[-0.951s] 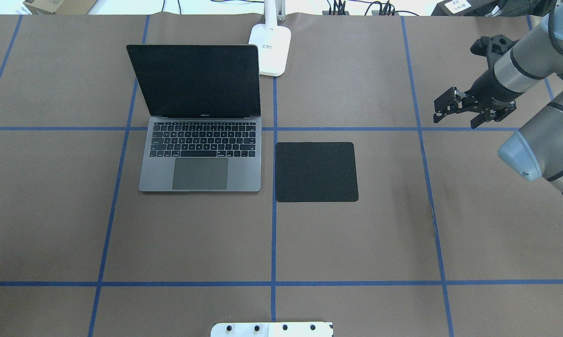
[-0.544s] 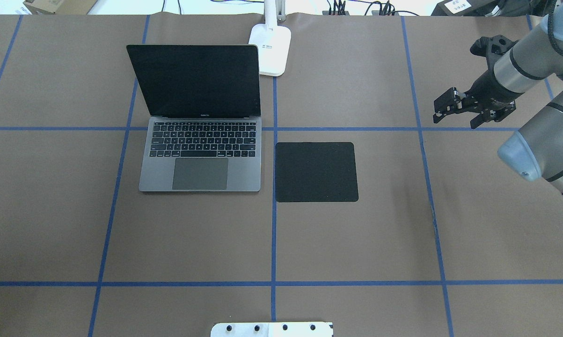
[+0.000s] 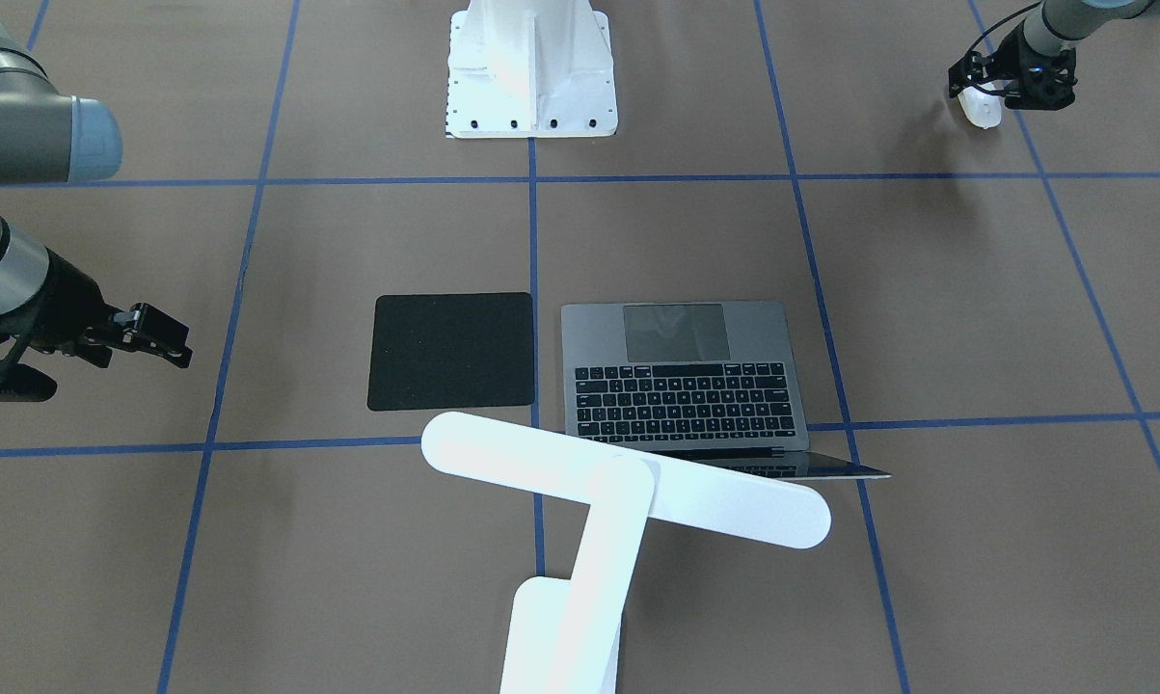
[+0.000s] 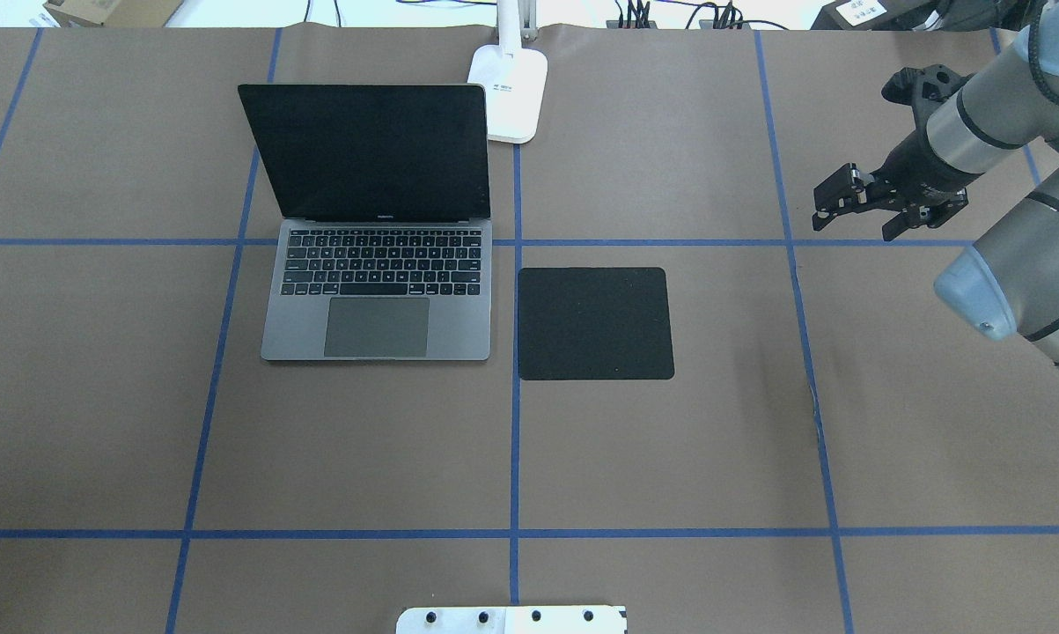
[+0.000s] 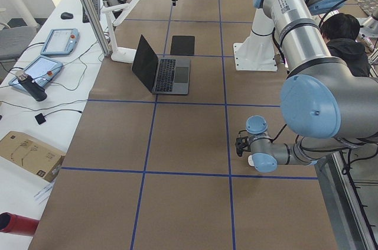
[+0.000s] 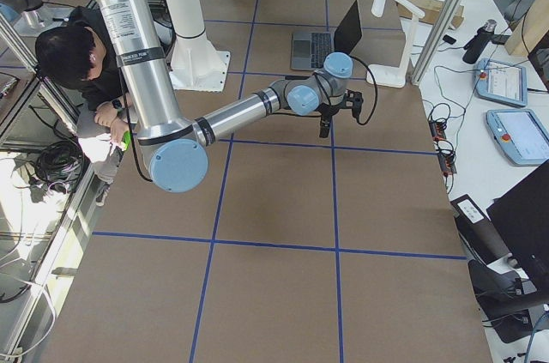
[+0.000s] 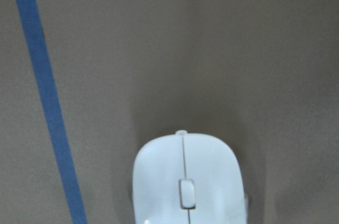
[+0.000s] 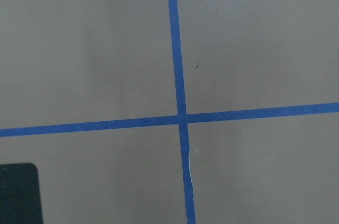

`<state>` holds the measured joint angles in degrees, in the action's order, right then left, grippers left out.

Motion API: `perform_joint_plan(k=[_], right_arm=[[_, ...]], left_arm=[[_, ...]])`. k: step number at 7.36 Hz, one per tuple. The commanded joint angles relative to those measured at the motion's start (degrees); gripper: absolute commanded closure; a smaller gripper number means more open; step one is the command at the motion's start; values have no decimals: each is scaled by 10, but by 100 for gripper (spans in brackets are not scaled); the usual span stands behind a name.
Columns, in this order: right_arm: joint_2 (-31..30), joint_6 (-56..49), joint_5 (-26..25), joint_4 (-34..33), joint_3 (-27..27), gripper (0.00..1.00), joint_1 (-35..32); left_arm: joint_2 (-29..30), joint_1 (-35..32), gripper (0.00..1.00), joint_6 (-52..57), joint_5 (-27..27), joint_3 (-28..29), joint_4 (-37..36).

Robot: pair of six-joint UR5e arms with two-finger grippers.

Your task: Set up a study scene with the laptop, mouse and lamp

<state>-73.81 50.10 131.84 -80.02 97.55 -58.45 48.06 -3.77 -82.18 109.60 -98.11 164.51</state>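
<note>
Black R claw (image 3: 88, 359) at your far left, fingers spread, empty | black sq mat (image 3: 452, 352) just left of laptop (image 3: 686, 381) | white lamp (image 3: 628, 482) head crosses laptop's screen edge, lid up | white mouse (image 3: 982, 108) far right, robot side, L claw (image 3: 1009, 89) straddling it, can't tell if clenched

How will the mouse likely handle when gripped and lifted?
The mouse looks glossy with curved sides, so it may slip in a pinch. Far smaller than the laptop, it is probably light. Sitting low and wide, it should slide, not tip.
</note>
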Motion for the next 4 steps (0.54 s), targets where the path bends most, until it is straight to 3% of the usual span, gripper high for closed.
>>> perform_joint_plan(k=[1,2,4], right_arm=[[1,0,0,0,-1,0,4],[1,0,0,0,-1,0,4],[4,0,0,0,1,0,4]], left_arm=[[0,1,40,0,0,0,0],[0,2,53,0,-1,0,0],[-2,0,70,0,-4,-1,3]])
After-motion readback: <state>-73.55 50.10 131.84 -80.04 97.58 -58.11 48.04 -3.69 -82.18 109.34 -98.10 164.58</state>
